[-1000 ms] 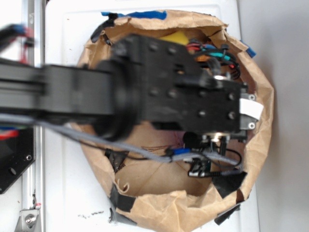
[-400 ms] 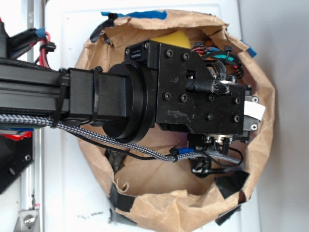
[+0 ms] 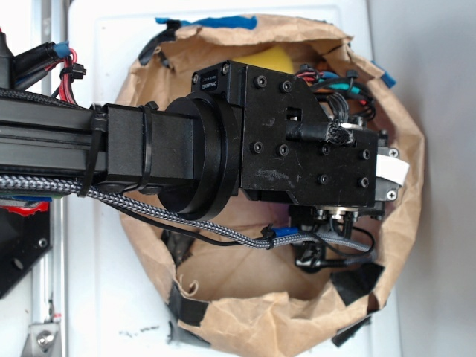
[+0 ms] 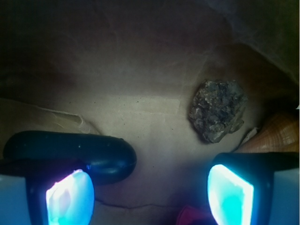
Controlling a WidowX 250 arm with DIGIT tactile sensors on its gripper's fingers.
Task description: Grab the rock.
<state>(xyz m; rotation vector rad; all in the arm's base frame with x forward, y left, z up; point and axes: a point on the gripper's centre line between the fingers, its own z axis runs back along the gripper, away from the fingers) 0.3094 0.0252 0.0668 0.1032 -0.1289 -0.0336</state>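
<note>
While the gripper (image 4: 150,194) hangs with its jaws spread wide and empty, the rock (image 4: 217,110) lies on the brown paper floor of the bag (image 3: 394,245), beyond the right finger (image 4: 230,196) and clear of it. Lumpy and grey-brown, its long axis tilts from lower left to upper right. A tan shell (image 4: 276,137) sits just right of it.

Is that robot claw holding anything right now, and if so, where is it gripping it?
Nothing is held. The gripper is open, its fingers spread apart with only brown paper between them. The small lumpy grey-brown rock lies untouched on the paper beyond them.
</note>
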